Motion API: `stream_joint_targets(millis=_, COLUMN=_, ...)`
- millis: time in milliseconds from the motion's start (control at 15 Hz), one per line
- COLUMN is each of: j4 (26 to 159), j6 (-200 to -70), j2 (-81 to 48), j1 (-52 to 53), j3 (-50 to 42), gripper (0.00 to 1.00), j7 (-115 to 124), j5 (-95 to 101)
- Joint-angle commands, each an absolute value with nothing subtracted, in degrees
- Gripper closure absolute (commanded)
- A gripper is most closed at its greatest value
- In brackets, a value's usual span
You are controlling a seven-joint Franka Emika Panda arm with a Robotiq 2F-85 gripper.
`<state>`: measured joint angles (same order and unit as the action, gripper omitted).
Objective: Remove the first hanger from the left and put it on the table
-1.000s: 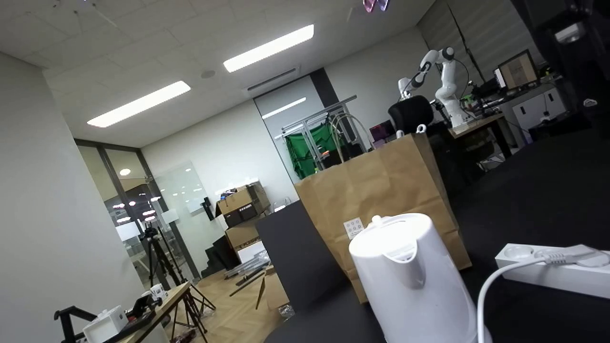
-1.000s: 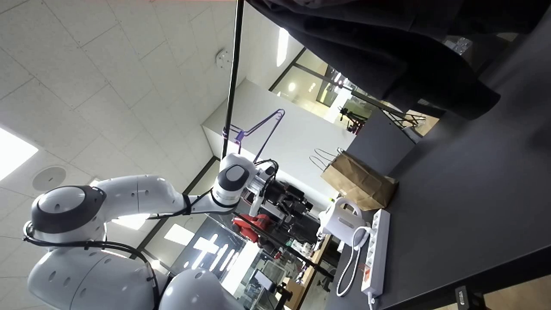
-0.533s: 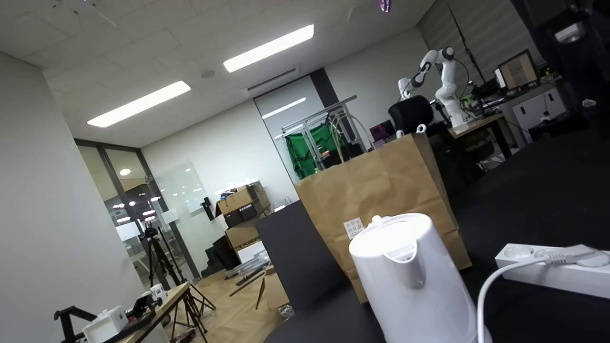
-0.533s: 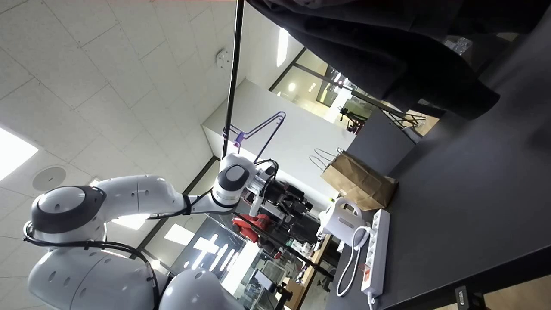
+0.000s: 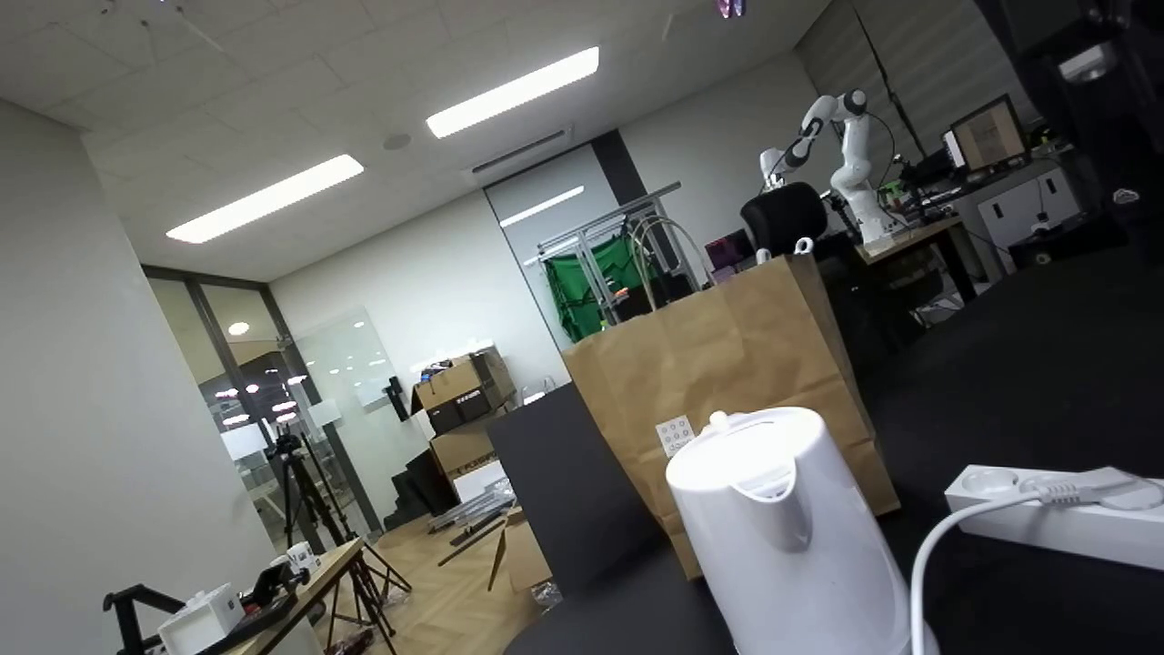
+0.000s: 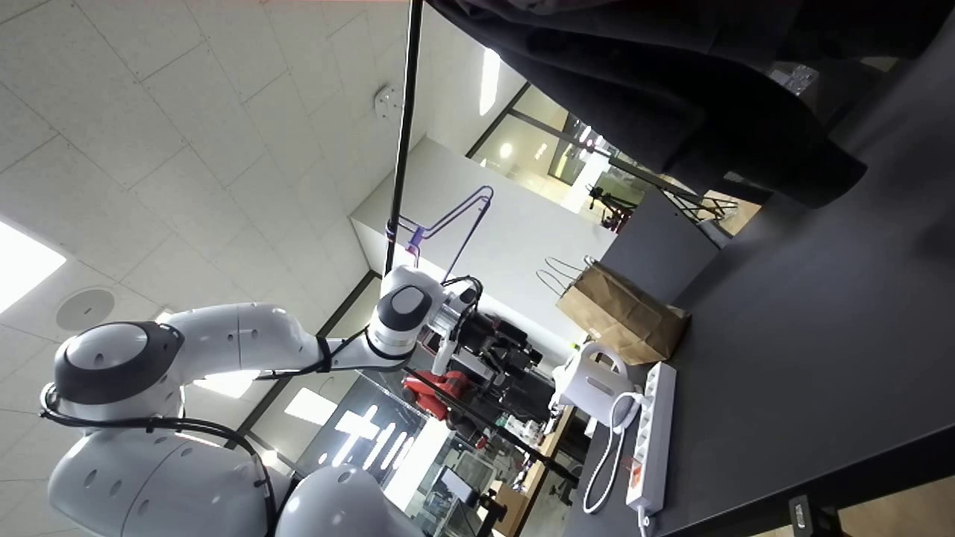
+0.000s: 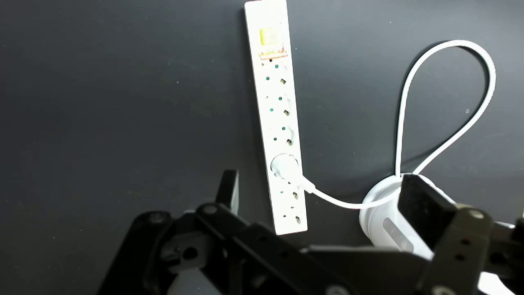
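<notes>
Jaws spread wide above table (image 7: 123,102); hanger (image 6: 416,237), partly hidden, seems apart from them.

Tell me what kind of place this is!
Probably a robotics lab. A white robot arm is up close, another arm stands on a wooden workbench in the background, and there's a computer monitor too.

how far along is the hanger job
Done: nothing that shows; the purple hanger hangs on the black pole in an exterior view.
In hand: nothing; in the wrist view the gripper is open and holds no hanger.
Left: everything, meaning gripping the hanger, lifting it off the pole and laying it on the table.
</notes>
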<state>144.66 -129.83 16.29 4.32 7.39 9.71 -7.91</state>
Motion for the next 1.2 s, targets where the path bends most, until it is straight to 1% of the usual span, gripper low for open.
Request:
stream_joint_targets(millis=0, j4=144.6, j6=-129.7, j2=16.3, j1=4.7, j3=7.0, gripper=0.00, j7=9.8, j5=-7.8)
stream_joint_targets(millis=600, j4=144.9, j6=-129.4, j2=16.8, j1=4.6, j3=7.2, gripper=0.00, j7=10.6, j5=-7.5)
stream_joint_targets(millis=1133, j4=147.2, j6=-118.0, j2=26.2, j1=10.2, j3=7.4, gripper=0.00, j7=1.2, j5=-13.9)
